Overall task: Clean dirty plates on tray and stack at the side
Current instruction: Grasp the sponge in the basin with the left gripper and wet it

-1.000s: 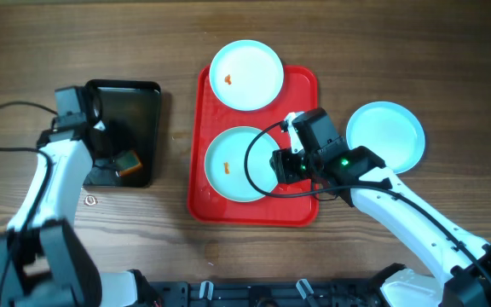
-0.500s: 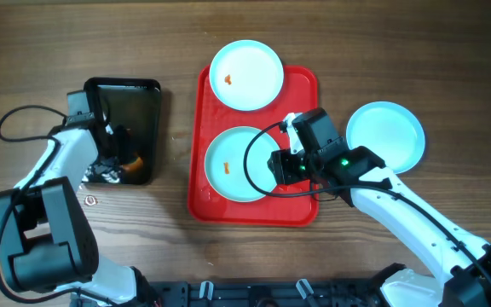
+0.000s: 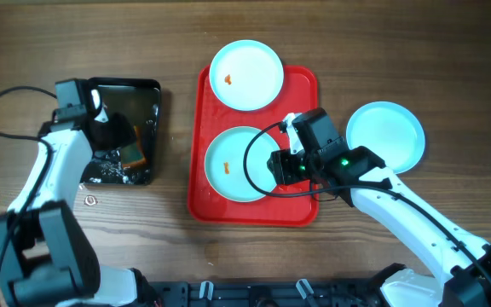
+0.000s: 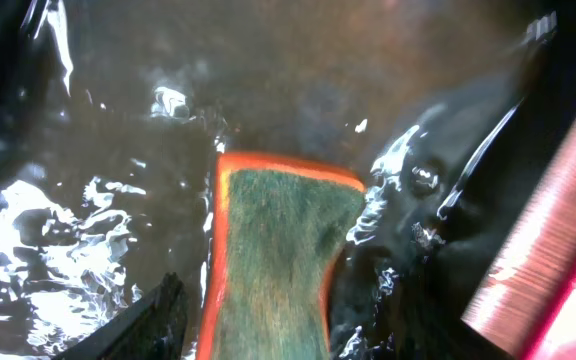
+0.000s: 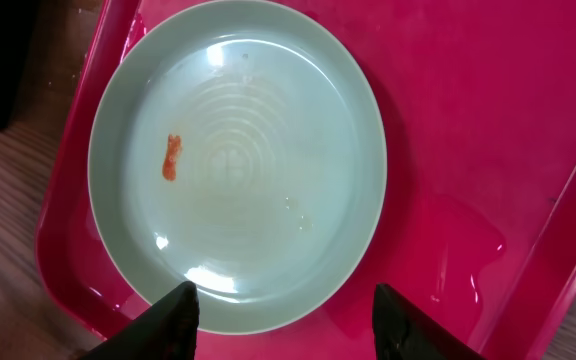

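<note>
The red tray (image 3: 301, 94) lies mid-table. One plate (image 3: 233, 164) with an orange speck sits on it. A second specked plate (image 3: 245, 75) overhangs its far rim. A third plate (image 3: 385, 136) rests on the wood to the right. My right gripper (image 3: 284, 162) hovers open over the middle plate (image 5: 238, 160), whose near rim lies below and between the fingertips (image 5: 183, 315). My left gripper (image 3: 118, 141) is down in the black tray. It is open around the near end of a green sponge (image 4: 278, 250) with an orange edge.
The black tray (image 3: 156, 85) at the left holds dark water that glints around the sponge (image 3: 133, 153). A small metal ring (image 3: 89, 201) lies on the wood below it. The left arm's cable (image 3: 7, 102) loops at the far left.
The left arm has swung about over the black tray, and the sponge has shifted up and right with it. The right arm and the plates have not moved.
</note>
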### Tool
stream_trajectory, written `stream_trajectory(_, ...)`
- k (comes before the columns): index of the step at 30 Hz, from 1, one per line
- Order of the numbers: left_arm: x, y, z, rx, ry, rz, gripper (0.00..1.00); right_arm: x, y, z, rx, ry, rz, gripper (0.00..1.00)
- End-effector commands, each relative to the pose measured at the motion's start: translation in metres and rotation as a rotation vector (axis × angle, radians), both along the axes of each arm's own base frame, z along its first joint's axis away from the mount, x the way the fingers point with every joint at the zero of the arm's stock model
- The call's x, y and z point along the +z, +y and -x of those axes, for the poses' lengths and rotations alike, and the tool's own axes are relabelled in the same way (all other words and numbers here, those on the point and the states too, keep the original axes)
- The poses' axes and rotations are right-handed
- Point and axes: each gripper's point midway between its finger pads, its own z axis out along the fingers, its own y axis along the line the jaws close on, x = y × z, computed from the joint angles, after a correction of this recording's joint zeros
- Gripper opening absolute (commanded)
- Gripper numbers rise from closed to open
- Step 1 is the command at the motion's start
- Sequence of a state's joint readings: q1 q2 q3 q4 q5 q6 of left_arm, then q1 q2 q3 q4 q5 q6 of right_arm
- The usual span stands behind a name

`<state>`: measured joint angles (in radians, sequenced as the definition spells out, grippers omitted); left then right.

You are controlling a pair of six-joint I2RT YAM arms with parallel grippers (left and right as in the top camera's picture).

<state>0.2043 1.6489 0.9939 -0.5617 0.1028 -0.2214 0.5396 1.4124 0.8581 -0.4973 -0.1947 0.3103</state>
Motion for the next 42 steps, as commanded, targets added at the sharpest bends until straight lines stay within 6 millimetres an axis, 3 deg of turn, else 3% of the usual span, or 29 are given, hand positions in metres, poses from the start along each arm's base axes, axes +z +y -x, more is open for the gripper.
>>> stream_trajectory(1, -0.052, -0.01, 0.021, -0.03, 0.112, 0.015, 0.6, 0.009, 0.004, -0.002, 0.0, -0.012, -0.029, 0.56)
stream_trajectory(3, -0.069, -0.012, 0.028, -0.03, 0.156, 0.025, 0.3, 0.009, 0.004, -0.002, 0.0, -0.011, -0.03, 0.55)
stream_trajectory(4, -0.073, -0.012, 0.03, -0.03, 0.168, 0.027, 0.1, 0.009, 0.005, -0.001, 0.003, -0.009, -0.034, 0.55)
stream_trajectory(5, -0.074, -0.012, 0.031, -0.03, 0.174, 0.028, 0.04, 0.01, 0.005, -0.001, 0.005, -0.007, -0.037, 0.55)
stream_trajectory(9, -0.06, -0.013, 0.029, -0.031, 0.162, 0.029, 0.04, 0.01, 0.006, -0.001, 0.007, -0.006, -0.041, 0.54)
stream_trajectory(14, -0.015, -0.01, 0.018, -0.053, 0.078, 0.005, 0.06, 0.01, 0.007, 0.0, 0.012, -0.002, -0.048, 0.54)
stream_trajectory(15, -0.009, -0.01, 0.017, -0.053, 0.06, 0.001, 0.16, 0.01, 0.007, 0.0, 0.012, -0.001, -0.049, 0.53)
stream_trajectory(17, -0.001, -0.01, 0.015, -0.052, 0.037, -0.006, 0.47, 0.01, 0.008, 0.0, 0.01, 0.0, -0.05, 0.53)
stream_trajectory(18, 0.0, -0.008, 0.014, -0.048, 0.032, -0.016, 0.55, 0.01, 0.007, 0.0, 0.008, 0.001, -0.05, 0.53)
stream_trajectory(20, -0.001, 0.0, 0.013, -0.034, 0.032, -0.06, 0.6, 0.01, 0.008, 0.0, 0.008, 0.0, -0.051, 0.53)
stream_trajectory(25, -0.009, 0.013, 0.005, -0.011, 0.028, -0.122, 0.54, 0.011, 0.008, -0.001, 0.007, -0.003, -0.053, 0.53)
stream_trajectory(28, -0.028, 0.013, 0.004, -0.013, 0.059, -0.115, 0.53, 0.011, 0.008, -0.001, 0.007, -0.005, -0.054, 0.53)
stream_trajectory(31, -0.048, 0.012, 0.002, -0.018, 0.086, -0.101, 0.46, 0.011, 0.008, -0.001, 0.008, -0.007, -0.055, 0.53)
stream_trajectory(32, -0.054, 0.009, 0.003, -0.025, 0.097, -0.081, 0.42, 0.012, 0.009, -0.002, 0.008, -0.009, -0.056, 0.53)
stream_trajectory(35, -0.068, -0.005, 0.007, -0.048, 0.128, -0.004, 0.08, 0.012, 0.009, -0.002, 0.007, -0.011, -0.059, 0.53)
stream_trajectory(38, -0.068, -0.009, 0.011, -0.057, 0.143, 0.018, 0.04, 0.012, 0.009, -0.003, -0.008, -0.005, -0.065, 0.52)
stream_trajectory(42, -0.042, -0.003, 0.006, -0.097, 0.114, -0.031, 0.04, 0.013, 0.011, -0.002, -0.003, -0.005, -0.073, 0.52)
